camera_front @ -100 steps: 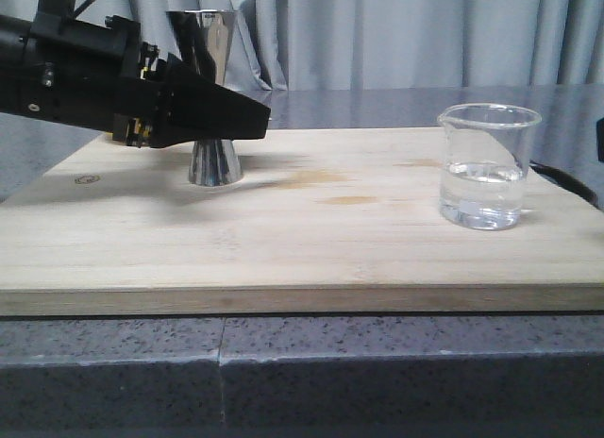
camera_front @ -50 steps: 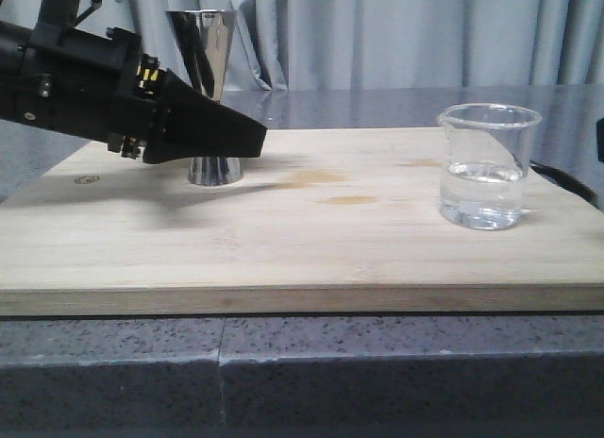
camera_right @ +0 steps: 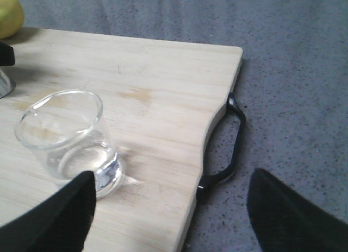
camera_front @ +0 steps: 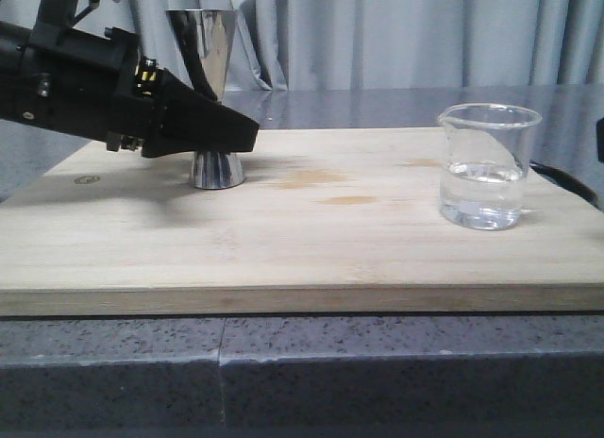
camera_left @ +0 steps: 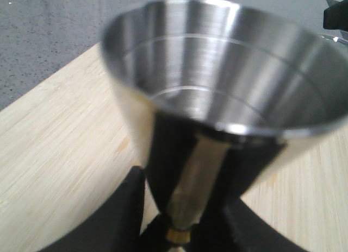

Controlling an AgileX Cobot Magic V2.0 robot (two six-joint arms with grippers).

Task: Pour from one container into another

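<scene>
The left gripper (camera_front: 241,136) has its fingers either side of the steel jigger's (camera_front: 209,51) waist on the wooden board (camera_front: 311,240), though whether they actually pinch it is unclear. The glass beaker (camera_front: 486,164), part-filled with clear liquid, stands well apart near the board's right edge, the right gripper's (camera_right: 168,208) fingers spread wide beside it.

Tall hourglass steel jigger (camera_front: 209,98): polished metal, mirror-glossy, brushed inside, thin gold band at waist.
Small clear glass beaker (camera_front: 485,164): smooth, shiny glass.
Pale wooden board (camera_front: 311,240): matt, fine grain.
Grey speckled table (camera_front: 311,362): stone-like, dull.
Black left pincer (camera_front: 247,128): matt plastic.
</scene>
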